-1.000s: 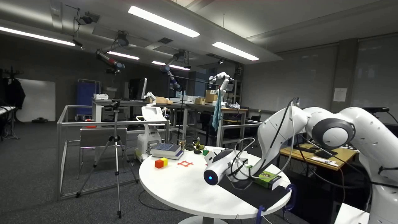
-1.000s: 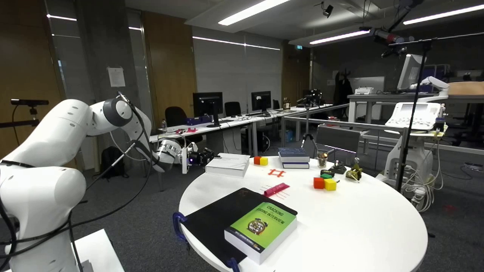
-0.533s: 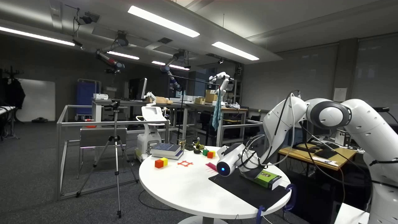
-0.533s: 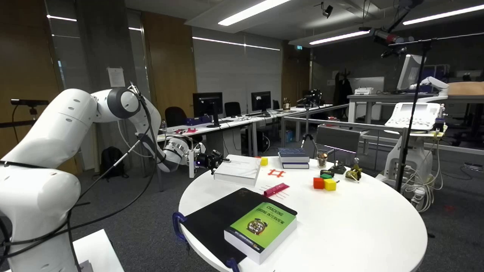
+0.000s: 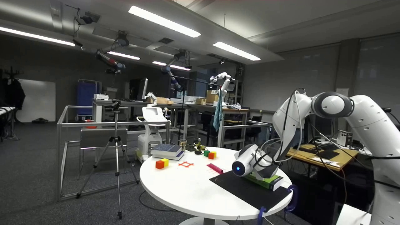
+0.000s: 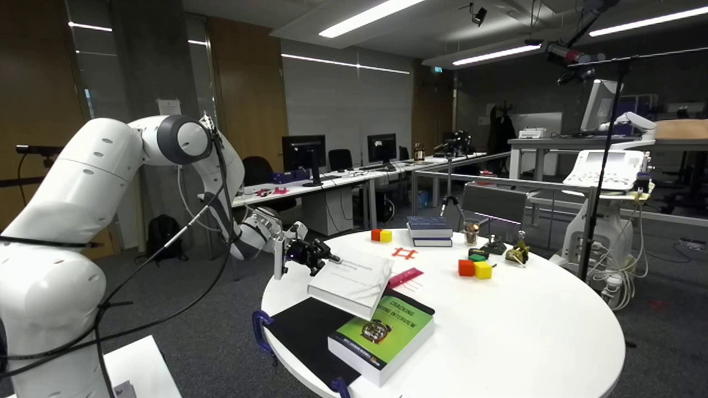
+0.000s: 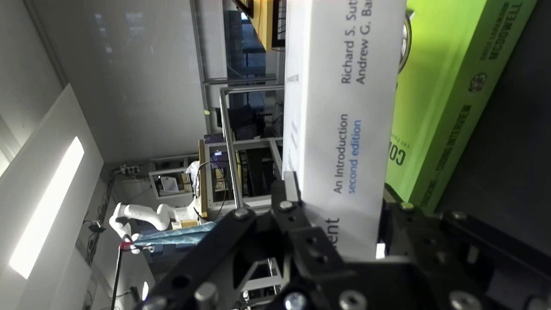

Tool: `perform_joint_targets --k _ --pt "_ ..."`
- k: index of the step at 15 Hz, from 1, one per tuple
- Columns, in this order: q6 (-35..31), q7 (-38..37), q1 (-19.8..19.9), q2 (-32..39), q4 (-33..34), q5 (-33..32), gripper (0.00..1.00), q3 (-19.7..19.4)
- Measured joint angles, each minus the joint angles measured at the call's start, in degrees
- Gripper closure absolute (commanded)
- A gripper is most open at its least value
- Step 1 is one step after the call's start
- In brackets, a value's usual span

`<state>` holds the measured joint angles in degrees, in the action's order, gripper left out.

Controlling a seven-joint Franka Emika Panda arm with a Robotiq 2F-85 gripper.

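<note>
My gripper (image 7: pixel 340 191) is shut on a thick white book (image 7: pixel 351 129), one finger against each cover, the lettered spine facing the wrist camera. In an exterior view the white book (image 6: pixel 351 282) hangs slightly tilted above a black mat (image 6: pixel 310 331). Its near corner overlaps the far left part of a green book (image 6: pixel 387 337) lying on that mat. Whether the two books touch, I cannot tell. The wrist view has the green book (image 7: pixel 434 103) just beyond the white one. In an exterior view the arm hides the gripper and white book, while the green book (image 5: pixel 268 182) shows partly.
On the round white table (image 6: pixel 525 331) lie a magenta strip (image 6: pixel 406 276), red and yellow cubes (image 6: pixel 474 269), another cube pair (image 6: pixel 381 235), an orange hash shape (image 6: pixel 404 253), stacked blue books (image 6: pixel 430 231) and a glass (image 6: pixel 471 232). Blue clamps (image 6: pixel 261 330) grip the table edge.
The arm has carried the white book toward the green book and the black mat. The white book has tilted and now covers part of the green cover in an exterior view. The grip stays shut.
</note>
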<state>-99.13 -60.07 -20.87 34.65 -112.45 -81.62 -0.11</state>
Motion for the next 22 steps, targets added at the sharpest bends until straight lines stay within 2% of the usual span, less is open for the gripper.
perform_joint_targets --k 6,10,16,17,19,22 --pt "-2.13 -2.23 6.24 -7.69 -6.94 0.0 0.84 3.21" --pt "-7.68 -2.13 9.4 -11.34 -8.75 0.0 0.84 3.66" --pt "-16.09 -1.85 13.87 -12.75 -9.07 0.1 0.84 3.55" --pt "-17.38 -1.79 14.52 -12.83 -9.11 0.14 0.59 3.51" --pt "-19.98 -1.63 15.56 -12.83 -9.14 0.17 0.59 3.49" --pt "-20.51 -1.56 15.79 -12.83 -9.15 0.19 0.59 3.51"
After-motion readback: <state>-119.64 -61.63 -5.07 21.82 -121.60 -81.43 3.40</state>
